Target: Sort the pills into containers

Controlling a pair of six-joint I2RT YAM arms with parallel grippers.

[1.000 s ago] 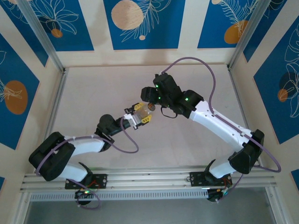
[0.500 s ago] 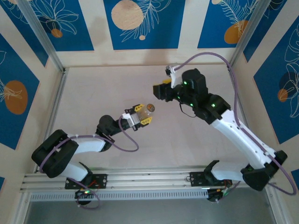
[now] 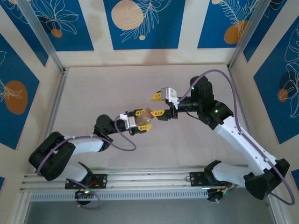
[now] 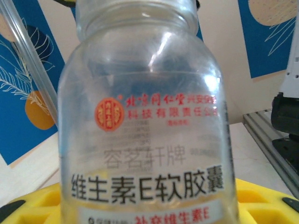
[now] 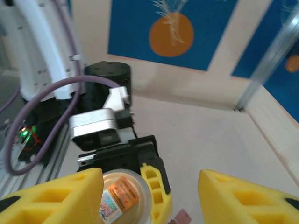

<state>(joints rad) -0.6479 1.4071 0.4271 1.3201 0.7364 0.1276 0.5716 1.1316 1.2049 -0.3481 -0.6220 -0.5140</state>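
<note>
A clear glass pill bottle (image 4: 145,130) with printed lettering is held in my left gripper (image 3: 140,120), whose yellow fingers (image 4: 32,205) are shut on its lower part. From above, the bottle (image 3: 145,115) lies tilted, its end pointing at my right arm. My right gripper (image 3: 159,105) stands open just beyond that end. In the right wrist view, its yellow fingers (image 5: 56,196) straddle the bottle's round end (image 5: 121,198) and one left finger (image 5: 156,191). A small dark red square peeks in at the bottom edge. I cannot make out any pills.
The pale table (image 3: 103,88) is ringed by tall walls with metal rails (image 3: 53,109). My left arm's black wrist and purple cable (image 5: 56,93) lie close behind the bottle. The right arm (image 3: 233,135) stretches along the table's right side.
My right gripper left the bottle's end, swung back to the right, then returned beside the bottle with its jaws apart. The left gripper kept hold and shifted slightly down.
</note>
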